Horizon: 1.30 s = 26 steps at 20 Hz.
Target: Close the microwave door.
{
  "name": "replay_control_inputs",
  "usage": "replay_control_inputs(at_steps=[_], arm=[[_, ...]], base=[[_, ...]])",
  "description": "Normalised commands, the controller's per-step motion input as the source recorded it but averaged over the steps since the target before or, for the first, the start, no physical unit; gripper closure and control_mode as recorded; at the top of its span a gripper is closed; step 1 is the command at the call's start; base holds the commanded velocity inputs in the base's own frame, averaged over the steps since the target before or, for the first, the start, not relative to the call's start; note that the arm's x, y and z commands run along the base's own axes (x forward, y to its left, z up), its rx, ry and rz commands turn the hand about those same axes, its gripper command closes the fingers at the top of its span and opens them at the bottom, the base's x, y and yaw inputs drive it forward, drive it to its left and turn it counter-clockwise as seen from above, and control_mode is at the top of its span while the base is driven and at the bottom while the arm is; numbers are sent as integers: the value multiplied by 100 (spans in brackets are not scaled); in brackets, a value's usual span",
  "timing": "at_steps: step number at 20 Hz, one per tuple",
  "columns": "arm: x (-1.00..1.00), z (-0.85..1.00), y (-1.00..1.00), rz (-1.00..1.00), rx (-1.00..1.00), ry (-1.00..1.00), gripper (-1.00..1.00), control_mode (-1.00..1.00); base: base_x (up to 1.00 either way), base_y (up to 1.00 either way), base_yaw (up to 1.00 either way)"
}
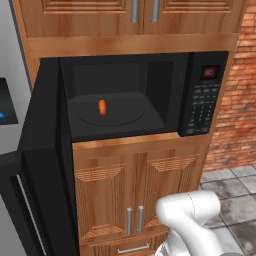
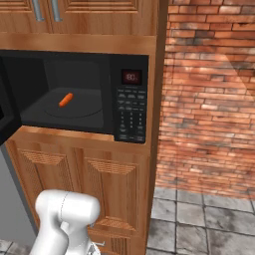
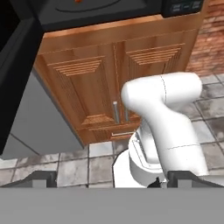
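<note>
Gripper (image 3: pixel 105 178) (fingertips low), microwave door (image 1: pixel 42 150) wide open

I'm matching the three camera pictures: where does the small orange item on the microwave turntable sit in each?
Left base view: orange item left of centre, on the turntable.
Right base view: upper left, on the turntable.
Hand view: a sliver at the top edge.
Shared landmark: the keypad strip to its right.

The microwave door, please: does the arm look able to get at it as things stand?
Probably yes. The door stands swung wide open at the left, its outer face to the fridge, and nothing lies between it and the arm, which sits low before the lower cabinets.
</note>
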Motion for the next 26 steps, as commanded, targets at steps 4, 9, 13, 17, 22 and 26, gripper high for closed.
replay_control_inputs(at_steps=[4,9,13,17,22,26], arm=[[-44,-17,48,2,-6,-15,-100,-100],[-45,-36,80,-9,-20,-13,-100,-100],[-38,-3,81,11,-29,-6,-100,-100],[-11,0,100,-8,-43,-3,-100,-100],[-5,-2,100,-14,-32,-3,-100,-100],[-6,-9,100,-19,-29,-1,-100,-100]], base=[[0,0,0],[0,0,0],[0,0,0],[0,0,0],[0,0,0],[0,0,0]])
